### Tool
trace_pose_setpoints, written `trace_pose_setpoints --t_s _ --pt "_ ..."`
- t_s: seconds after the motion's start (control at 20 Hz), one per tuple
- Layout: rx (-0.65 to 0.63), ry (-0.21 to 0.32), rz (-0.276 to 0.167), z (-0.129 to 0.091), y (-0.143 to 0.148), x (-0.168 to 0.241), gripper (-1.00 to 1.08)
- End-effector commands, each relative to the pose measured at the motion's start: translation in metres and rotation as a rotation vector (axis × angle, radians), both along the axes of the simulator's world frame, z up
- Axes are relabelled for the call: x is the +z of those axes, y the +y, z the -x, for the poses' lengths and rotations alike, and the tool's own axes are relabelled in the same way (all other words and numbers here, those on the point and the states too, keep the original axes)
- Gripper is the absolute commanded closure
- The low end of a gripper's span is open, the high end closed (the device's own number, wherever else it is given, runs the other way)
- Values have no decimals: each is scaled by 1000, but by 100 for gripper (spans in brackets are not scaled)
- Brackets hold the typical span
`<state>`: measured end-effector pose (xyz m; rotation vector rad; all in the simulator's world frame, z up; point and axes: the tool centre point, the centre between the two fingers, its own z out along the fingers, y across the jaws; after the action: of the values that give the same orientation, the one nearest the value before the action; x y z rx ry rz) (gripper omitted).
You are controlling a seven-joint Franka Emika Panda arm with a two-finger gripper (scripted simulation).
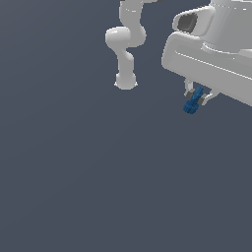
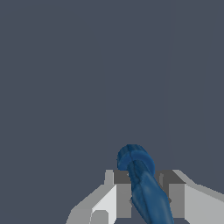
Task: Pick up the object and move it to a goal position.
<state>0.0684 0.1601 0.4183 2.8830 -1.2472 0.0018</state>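
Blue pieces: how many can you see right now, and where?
1. The blue piece sits between the gripper fingers, its thicker end poking out past the fingertips; the wrist view shows the same piece. None visible elsewhere.

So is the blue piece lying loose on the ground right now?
No, the blue piece sits between the fingers of the hand in the exterior view, its knobbly end sticking out below them.
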Motion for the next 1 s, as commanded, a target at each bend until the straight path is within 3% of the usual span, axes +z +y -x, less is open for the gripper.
trace_pose_setpoints --t_s 0.0,0.95 --pt "-1 1 0 0 6 13 108" --pt "0 1 0 -3 28 54 108"
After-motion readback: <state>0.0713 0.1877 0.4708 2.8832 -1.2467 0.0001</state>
